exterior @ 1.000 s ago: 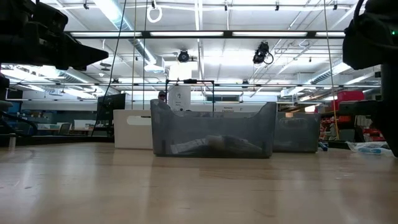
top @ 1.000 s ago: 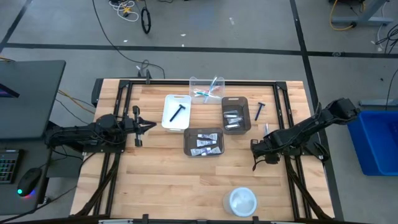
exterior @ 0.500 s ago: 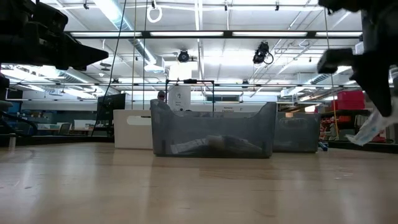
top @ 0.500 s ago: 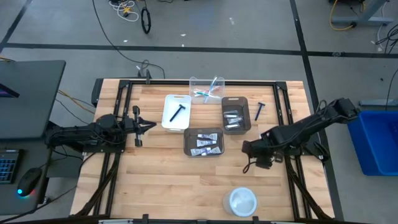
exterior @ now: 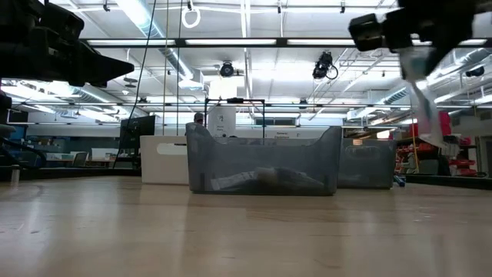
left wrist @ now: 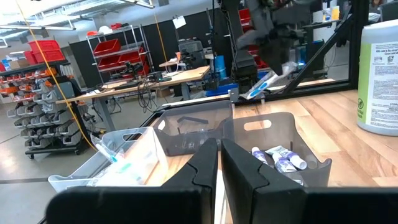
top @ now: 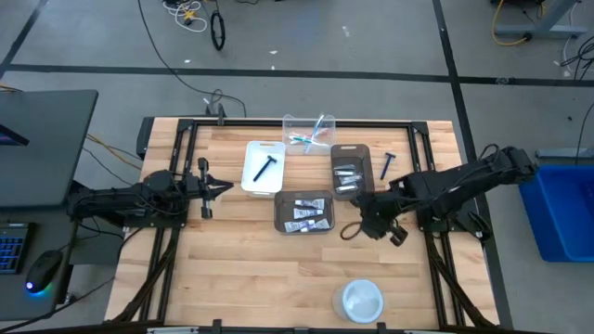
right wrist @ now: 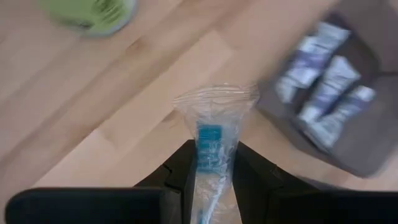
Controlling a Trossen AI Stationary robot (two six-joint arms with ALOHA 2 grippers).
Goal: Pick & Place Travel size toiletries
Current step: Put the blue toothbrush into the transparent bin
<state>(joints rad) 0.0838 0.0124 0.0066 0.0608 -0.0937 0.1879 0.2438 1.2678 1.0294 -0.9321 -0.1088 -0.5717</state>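
A wooden tabletop [top: 241, 269] is carrying several bins in a bright workshop. The right claw [top: 354, 228] is hanging just beside the dark grey bin [top: 303, 212] of small tubes, gripping a clear-wrapped toothbrush [right wrist: 211, 149] by its lower part, probably for sorting. The wrapper is sticking out forward between its fingers. The left claw [top: 225, 188], closed and empty, is waiting at the left side.

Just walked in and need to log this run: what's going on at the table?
The right gripper is shut on a clear-wrapped toothbrush and holds it above the table, beside the grey bin of small tubes. The left gripper waits shut at the table's left side, holding nothing. A razor lies in the white bin, toothbrushes in the clear bin, and another razor lies loose on the table.
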